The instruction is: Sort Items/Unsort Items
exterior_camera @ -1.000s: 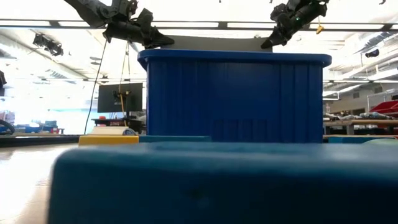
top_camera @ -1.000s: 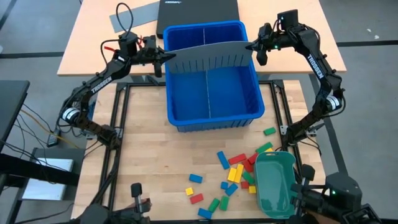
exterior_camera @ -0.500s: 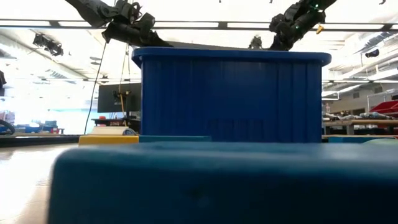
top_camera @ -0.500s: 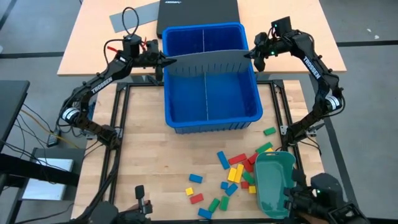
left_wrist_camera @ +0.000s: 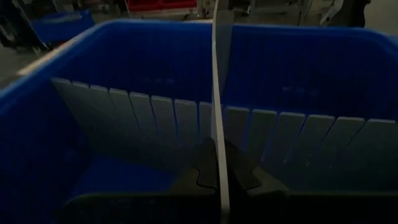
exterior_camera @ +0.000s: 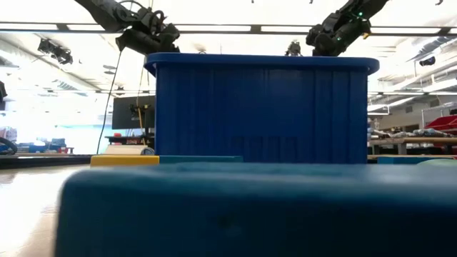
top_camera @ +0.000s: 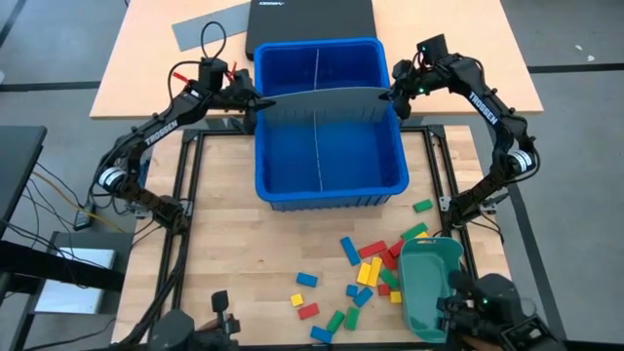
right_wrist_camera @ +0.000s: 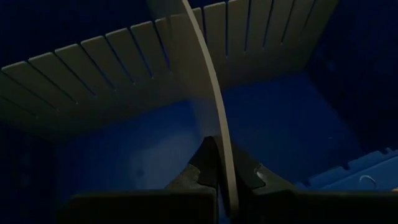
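A grey slotted divider sheet [top_camera: 327, 102] stands on edge across the blue bin [top_camera: 292, 166], from the bin's left wall to its right wall. My left gripper [top_camera: 255, 100] is shut on its left end and my right gripper [top_camera: 395, 95] on its right end. A second slotted divider [left_wrist_camera: 155, 118] runs from near to far down the bin's middle. The items, small red, yellow, green and blue blocks [top_camera: 366, 268], lie scattered on the table near the bin's near right corner. In the low view the bin's wall hides the sheet. My left gripper pinches the sheet's left end [left_wrist_camera: 219, 168] between its two fingers, coming almost level from the table's left, fingers along the sheet. The sheet stands on edge inside the bin; whether its lower edge touches the floor does not show. My right gripper pinches the sheet's right end [right_wrist_camera: 225, 168] between its two fingers, slanting down from the table's right over the bin's rim, fingers along the sheet. The sheet bows slightly away from the fingers.
A teal tray [top_camera: 429, 288] lies by the blocks at the near right. A black case [top_camera: 307, 15] and a loose grey sheet [top_camera: 210, 24] lie on the far table. Black frame rails [top_camera: 185, 195] border the wooden board.
Both grippers have gone down with the divider sheet, staying shut on its ends. The sheet, which stood above the bin's rim a second ago, has sunk into the bin and no longer shows over the rim in the low view.
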Controlling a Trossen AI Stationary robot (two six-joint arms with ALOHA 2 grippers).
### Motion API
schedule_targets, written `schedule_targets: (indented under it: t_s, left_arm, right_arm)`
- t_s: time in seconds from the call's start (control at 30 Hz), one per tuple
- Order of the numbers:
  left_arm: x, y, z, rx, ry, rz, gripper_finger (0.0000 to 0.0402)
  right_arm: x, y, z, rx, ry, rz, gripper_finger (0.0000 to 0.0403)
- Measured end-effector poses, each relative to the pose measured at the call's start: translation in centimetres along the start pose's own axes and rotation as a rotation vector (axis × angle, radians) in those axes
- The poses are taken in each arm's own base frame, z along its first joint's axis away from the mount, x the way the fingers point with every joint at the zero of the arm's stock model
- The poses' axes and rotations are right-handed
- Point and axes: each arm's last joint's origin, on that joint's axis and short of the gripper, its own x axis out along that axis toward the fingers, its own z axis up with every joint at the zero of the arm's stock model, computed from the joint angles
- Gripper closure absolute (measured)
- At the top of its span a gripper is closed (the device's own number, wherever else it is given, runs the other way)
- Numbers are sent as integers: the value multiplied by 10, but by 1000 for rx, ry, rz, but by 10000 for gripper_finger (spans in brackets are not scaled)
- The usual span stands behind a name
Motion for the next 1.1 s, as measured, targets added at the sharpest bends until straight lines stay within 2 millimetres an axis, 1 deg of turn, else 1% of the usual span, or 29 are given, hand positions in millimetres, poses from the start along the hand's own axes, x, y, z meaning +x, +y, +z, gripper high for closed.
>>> schedule_targets:
  t_s: [0.17,0.33,0.57,0.63,0.97,1.1]
  left_arm:
    - [6,3,-6,-16,21,-6,399]
    - [9,1,-6,-12,26,-4,399]
    - [9,1,-6,-12,30,1,399]
    - [9,1,-6,-12,30,0,399]
    - [11,0,-7,9,43,-3,399]
    - [14,-2,-7,23,47,-10,399]
  right_arm:
    - [2,3,1,-2,16,-2,400]
    - [3,4,1,-1,33,-12,400]
    - [-10,8,11,-7,10,-31,401]
    - [-11,8,9,3,19,-27,401]
    - [5,10,-11,21,74,15,401]
    - [4,10,-10,30,74,15,401]
